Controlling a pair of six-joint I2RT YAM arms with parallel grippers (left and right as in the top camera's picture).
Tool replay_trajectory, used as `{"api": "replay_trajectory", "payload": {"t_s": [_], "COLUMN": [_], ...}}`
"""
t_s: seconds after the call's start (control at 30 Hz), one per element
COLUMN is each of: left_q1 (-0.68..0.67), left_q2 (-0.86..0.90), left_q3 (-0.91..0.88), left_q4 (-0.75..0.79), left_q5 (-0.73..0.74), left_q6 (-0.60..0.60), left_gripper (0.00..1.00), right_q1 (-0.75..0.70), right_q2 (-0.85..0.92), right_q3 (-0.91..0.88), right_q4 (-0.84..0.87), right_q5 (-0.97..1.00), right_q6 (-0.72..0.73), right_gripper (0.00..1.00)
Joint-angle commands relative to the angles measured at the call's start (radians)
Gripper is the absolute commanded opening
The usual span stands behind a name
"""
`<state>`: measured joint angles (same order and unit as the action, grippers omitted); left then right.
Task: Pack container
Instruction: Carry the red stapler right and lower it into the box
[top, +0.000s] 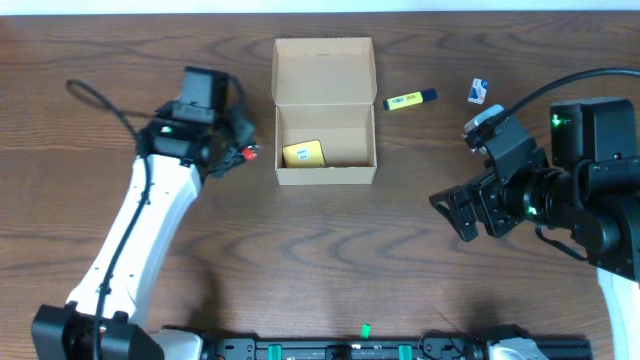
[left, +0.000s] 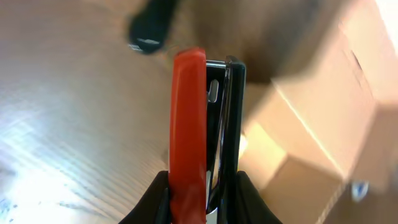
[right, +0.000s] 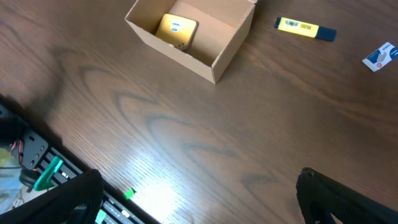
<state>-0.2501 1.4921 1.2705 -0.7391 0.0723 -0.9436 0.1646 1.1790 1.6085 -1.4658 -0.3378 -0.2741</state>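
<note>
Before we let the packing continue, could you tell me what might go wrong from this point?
The left gripper clamps the red stapler near one end, so it could pivot or slip. It hangs close outside the container's left wall; moving across too low might hit that wall and shove the box. A yellow pad already lies inside, so the stapler may land tilted on it.

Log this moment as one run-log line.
left tool: shut on red-and-black item, beside container | right tool: open, empty | container: lid open, yellow pad inside | highlighter: on table, outside
</note>
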Motion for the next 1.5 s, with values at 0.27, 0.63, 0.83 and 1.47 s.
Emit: {"api": "replay_trajectory", "payload": {"t_s": [0.27, 0.63, 0.83, 1.47], "left_q1": [-0.15, -0.17, -0.18, -0.272], "left_q2": [-0.001, 0.025, 0.026, 0.217], "left_q3": [0.08, 0.08, 0.08, 0.081], "left_q4": [0.113, 0.181, 0.229, 0.269], "left_q5": [-0.002, 0.004, 0.079, 0.065], "left_q6": [0.817, 1.487, 1.818, 2.156], "left_gripper": [0.06, 0.06, 0.06, 0.06], "right_q1": [-0.008, -0.008, -0.008, -0.008], "right_q2": [0.001, 0.001, 0.001, 0.001], "right_q3": [0.004, 0.004, 0.004, 0.004], "right_q4": [0.0, 0.0, 0.0, -0.001], "right_q5": [-0.01, -0.01, -0.01, -0.01], "right_q6": [-0.015, -0.015, -0.015, -0.015], "right_gripper": [0.99, 0.99, 0.99, 0.99]}}
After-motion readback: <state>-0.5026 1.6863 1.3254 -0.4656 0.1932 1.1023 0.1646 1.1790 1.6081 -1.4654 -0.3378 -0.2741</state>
